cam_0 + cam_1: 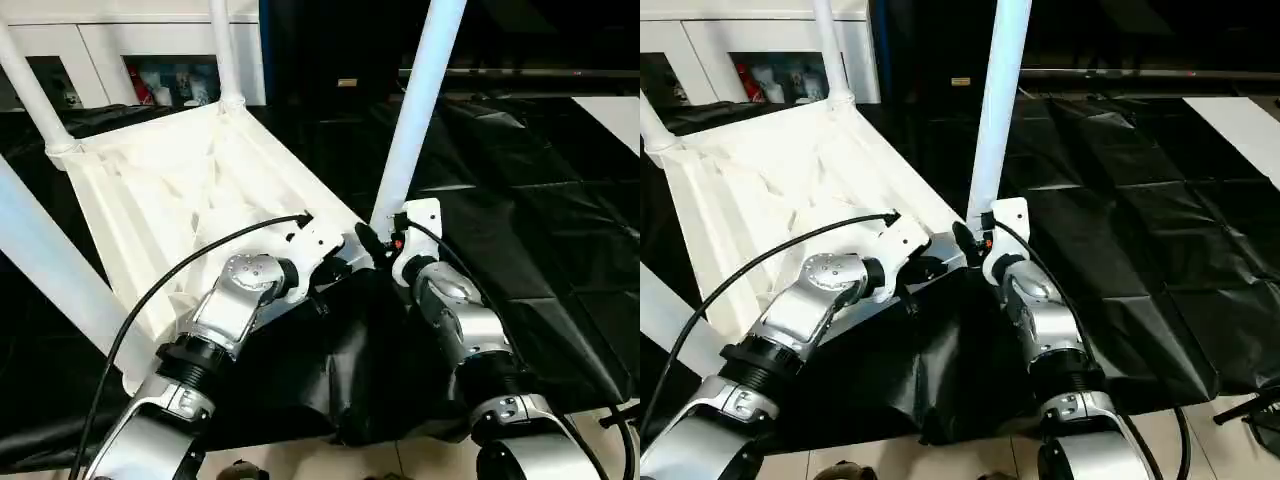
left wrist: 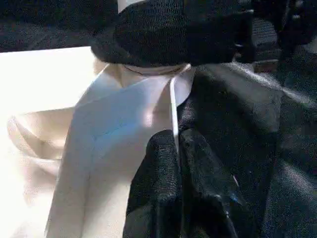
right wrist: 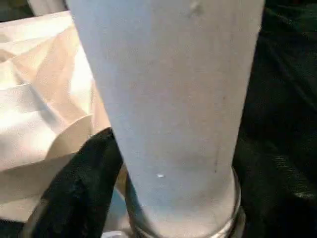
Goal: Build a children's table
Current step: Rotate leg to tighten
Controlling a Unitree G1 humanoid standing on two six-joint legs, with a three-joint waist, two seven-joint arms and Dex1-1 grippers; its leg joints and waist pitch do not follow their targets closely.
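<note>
**Fourth leg seated at near corner, both grippers at the socket**

Head views: table top [image 1: 170,190] lies upside down, ribbed side up, tilted on the black-draped work surface [image 1: 540,220]. All four legs stand in corner sockets. The near-right leg [image 1: 415,110] rises just ahead of both grippers. To do this step well, judging from here: keep the top pinned by its rim and press the leg straight down its own axis until the base sits flush in the socket (no side load, or the top may skate on the drape).

Left wrist view: left gripper [image 2: 177,148] is clenched on the thin rim of the table top, the white edge running up between its two fingers. The corner socket [image 2: 153,74] sits just beyond the fingertips, with the right gripper's black finger lying across it.

Right wrist view: leg base fills the space right in front of the right gripper; one black finger [image 3: 74,188] shows beside the leg, at its left flank, near or touching. Can't tell if this gripper is gripping the leg or released, the second finger is hidden. Ribbed underside lies off to that same finger's side.
</note>
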